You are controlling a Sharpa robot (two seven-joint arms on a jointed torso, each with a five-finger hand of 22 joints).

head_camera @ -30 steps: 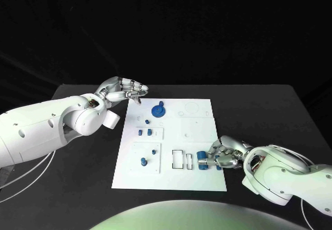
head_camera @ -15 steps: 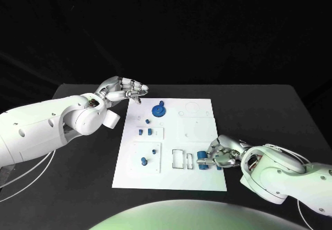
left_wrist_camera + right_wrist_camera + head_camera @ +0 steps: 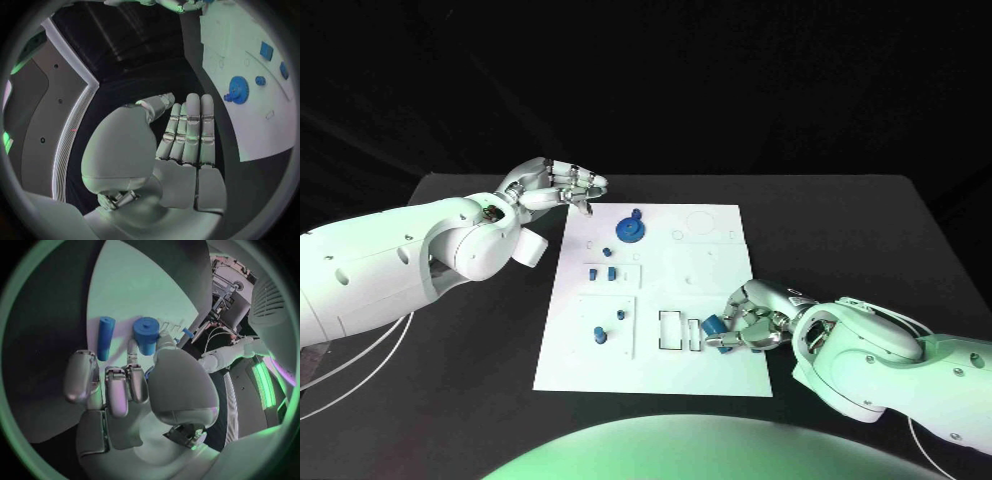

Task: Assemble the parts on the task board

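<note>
From my head camera I see the white task board (image 3: 687, 300) lying lengthwise in the middle of the black tabletop (image 3: 848, 230). My right hand (image 3: 750, 322) sits at the board's four o'clock edge, its fingers curled inward over two blue parts. The right wrist view shows a stepped blue cylinder (image 3: 147, 335) touching the fingertips (image 3: 134, 347) and a slim blue rod (image 3: 105, 337) lying just beside it on the board; I cannot tell whether the hand actually grips either one or only rests against them.

My left hand (image 3: 557, 187) hangs over the tabletop just off the board's eleven o'clock corner, holding nothing. In the left wrist view its fingers (image 3: 187, 130) lie straight and pressed side by side, the thumb folded in alongside.

A blue gear (image 3: 632, 231) sits at about twelve o'clock on the board, with a small blue knob (image 3: 636, 214) just beyond it. Several small blue pegs (image 3: 602, 273) stand at about nine o'clock, left of the board's middle, and another blue piece (image 3: 600, 335) stands in the square plate at seven o'clock. Two dark-outlined rectangular slots (image 3: 672, 331) lie between that plate and my right hand.
</note>
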